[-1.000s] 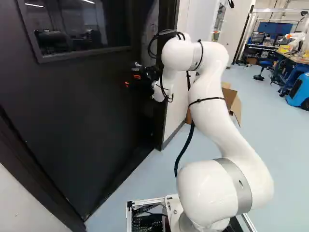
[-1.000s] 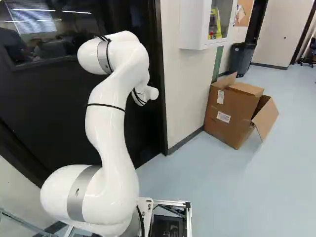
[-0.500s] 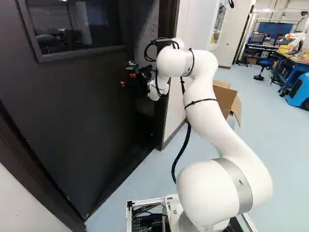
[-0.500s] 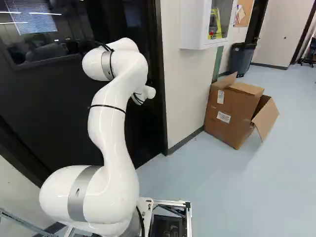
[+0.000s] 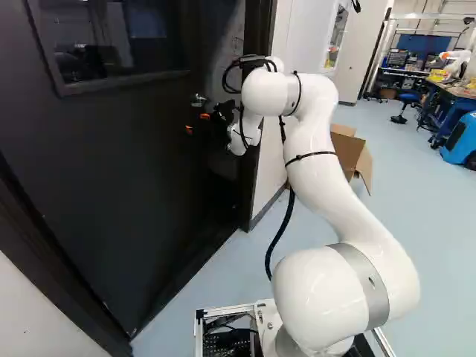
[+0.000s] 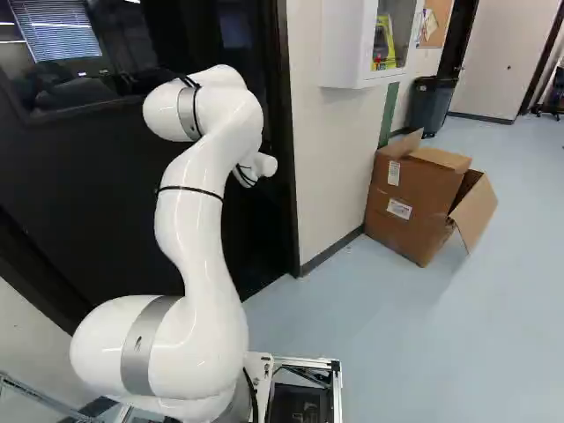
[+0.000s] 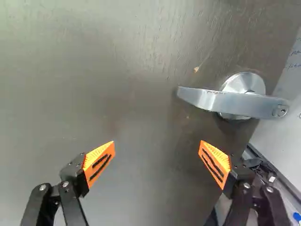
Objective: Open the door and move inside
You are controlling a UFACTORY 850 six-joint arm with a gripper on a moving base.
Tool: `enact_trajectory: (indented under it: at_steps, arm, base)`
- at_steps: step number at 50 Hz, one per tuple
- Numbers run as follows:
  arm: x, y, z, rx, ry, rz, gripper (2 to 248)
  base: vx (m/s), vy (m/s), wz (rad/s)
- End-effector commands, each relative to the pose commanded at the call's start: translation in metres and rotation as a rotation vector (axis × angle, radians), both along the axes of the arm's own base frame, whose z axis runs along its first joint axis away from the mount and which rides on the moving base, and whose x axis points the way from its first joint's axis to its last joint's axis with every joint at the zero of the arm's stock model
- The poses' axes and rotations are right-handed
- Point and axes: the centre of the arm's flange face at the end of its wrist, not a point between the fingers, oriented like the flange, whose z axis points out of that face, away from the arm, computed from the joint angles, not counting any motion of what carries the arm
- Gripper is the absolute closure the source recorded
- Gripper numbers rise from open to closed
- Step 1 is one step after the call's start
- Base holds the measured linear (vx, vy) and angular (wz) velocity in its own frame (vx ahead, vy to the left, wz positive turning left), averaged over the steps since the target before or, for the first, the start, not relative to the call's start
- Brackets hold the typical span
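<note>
We record one dark door [image 5: 97, 178], left side of the left base view, standing wider from its frame [image 5: 259, 30] than in the earlier frames, and one gripper [image 5: 196, 123], drawn slightly back with the arm. Jaws: well apart, holding and touching nothing, with the handle [image 7: 235, 100] ahead of them, beyond the finger nearer the door's edge. We list further: handle, silvery metal, a flat tapering lever on a round base with a keyhole; door, smooth with scuffs and a chip; pads [image 7: 99, 162], orange, wedge-shaped, ribbed.
</note>
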Motion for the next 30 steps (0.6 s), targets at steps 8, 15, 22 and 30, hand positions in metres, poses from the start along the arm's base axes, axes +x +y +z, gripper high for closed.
enact_trajectory:
  at_steps: [8,15,22,30]
  arm:
    - [-0.016,-0.006,0.004,0.007,0.026,-0.022,3]
    - [-0.029,-0.012,0.007,0.014,0.049,-0.05,3]
    - [-0.043,-0.018,0.01,0.023,0.073,-0.083,3]
    - [-0.059,-0.026,0.014,0.034,0.1,-0.124,3]
  base:
    - [0.0,0.0,0.0]
    - [0.0,0.0,0.0]
    - [0.0,0.0,0.0]
    - [0.0,0.0,0.0]
